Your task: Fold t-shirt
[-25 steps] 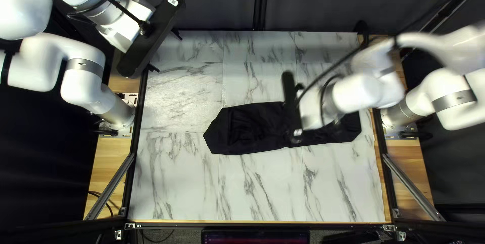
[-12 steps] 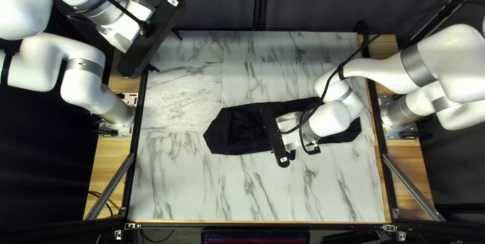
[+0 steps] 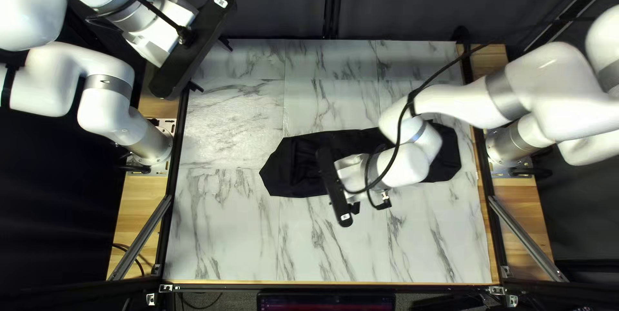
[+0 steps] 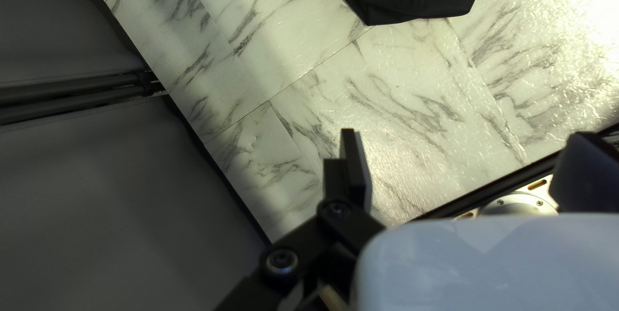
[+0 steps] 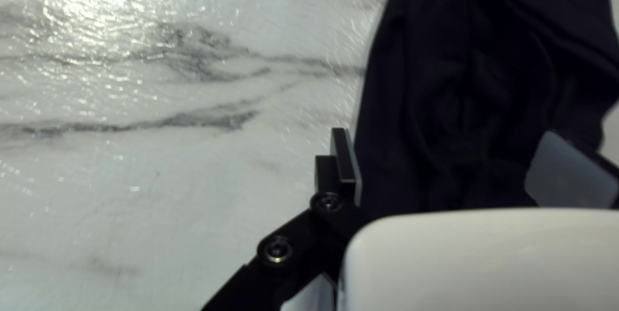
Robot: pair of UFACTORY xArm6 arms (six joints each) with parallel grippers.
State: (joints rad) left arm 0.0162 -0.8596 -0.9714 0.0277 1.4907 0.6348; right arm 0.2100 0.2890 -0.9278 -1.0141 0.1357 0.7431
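The black t-shirt [image 5: 419, 92] lies in a long, narrow strip on the table [image 3: 225, 233], under and ahead of the right tool [image 5: 448, 150], whose fingers stand wide apart and grip nothing; contact with the cloth I cannot tell. The step looks like lining up for the next fold; it calls for lowering, then closing on the edge. The left tool [image 4: 461, 145] is wide open and empty, well apart from the shirt.

Under my right gripper [image 3: 334, 187] and right arm [image 3: 409, 164], part of the black T-shirt [image 3: 280, 172] is hidden from above; ahead of my left gripper [image 3: 210, 65], the left wrist view's edge crops it.
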